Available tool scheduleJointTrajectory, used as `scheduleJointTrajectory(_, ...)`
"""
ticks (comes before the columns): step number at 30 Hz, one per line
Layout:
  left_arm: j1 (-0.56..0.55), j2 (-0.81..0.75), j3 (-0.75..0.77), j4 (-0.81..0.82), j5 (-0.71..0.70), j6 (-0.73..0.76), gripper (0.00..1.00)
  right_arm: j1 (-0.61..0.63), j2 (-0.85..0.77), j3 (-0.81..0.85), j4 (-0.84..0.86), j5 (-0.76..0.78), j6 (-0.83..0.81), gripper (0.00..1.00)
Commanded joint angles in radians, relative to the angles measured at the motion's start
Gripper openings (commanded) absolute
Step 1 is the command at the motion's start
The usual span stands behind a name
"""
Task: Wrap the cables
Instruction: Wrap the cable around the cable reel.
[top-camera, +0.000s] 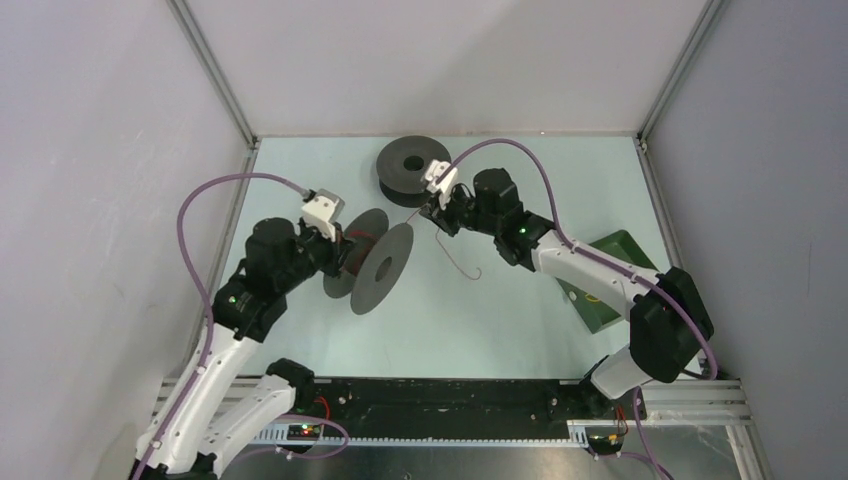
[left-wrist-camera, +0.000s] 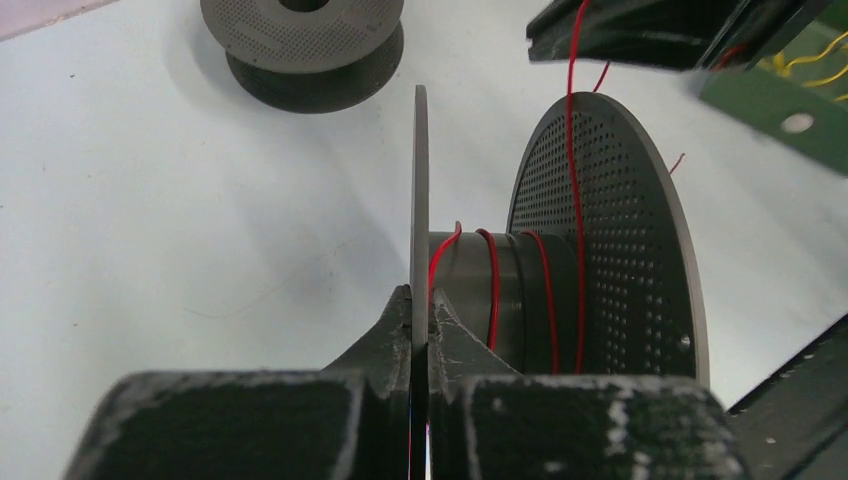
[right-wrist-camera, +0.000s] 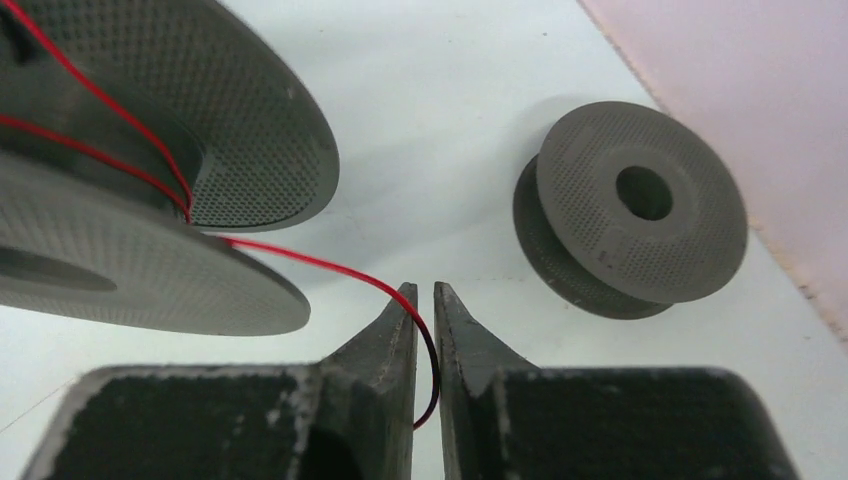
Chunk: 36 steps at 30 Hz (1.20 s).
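Spools and tray across the desk (top-camera: 480, 320).
Near spool (top-camera: 395, 250) left of centre, cable (left-wrist-camera: 492, 290) on its core; far spool (top-camera: 395, 165) behind it; tray (top-camera: 622, 250) at the right.

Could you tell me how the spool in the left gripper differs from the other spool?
The held spool is tilted on edge, clamped by the left gripper; the far spool lies flat, untouched. The held spool carries red cable turns; the far spool shows none. Both are dark grey, perforated.

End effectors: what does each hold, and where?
The left end effector grips the spool by a flange rim; the right end effector pinches the red cable on its unwound stretch.
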Motion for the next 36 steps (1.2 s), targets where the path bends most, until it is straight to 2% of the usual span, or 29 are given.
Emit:
scheduleJointTrajectory(1,0.06,-0.029,0.097,0.025,0.179,-0.117,0.0,-0.041,0.005,-0.037,0.077,-0.171,0.12,0.15)
scheduleJointTrajectory(13,0.108,-0.082,0.129,0.07,0.182,-0.278,0.0,-0.079,0.031,-0.168,0.213,-0.303,0.219,0.21)
scheduleJointTrajectory(24,0.142,-0.121,0.118,0.166,0.181,-0.425,0.0,-0.086,0.117,-0.251,0.424,-0.384,0.344,0.24)
scheduleJointTrajectory(36,0.155,-0.157,0.067,0.268,0.188,-0.56,0.0,-0.061,0.196,-0.33,0.681,-0.372,0.384,0.31)
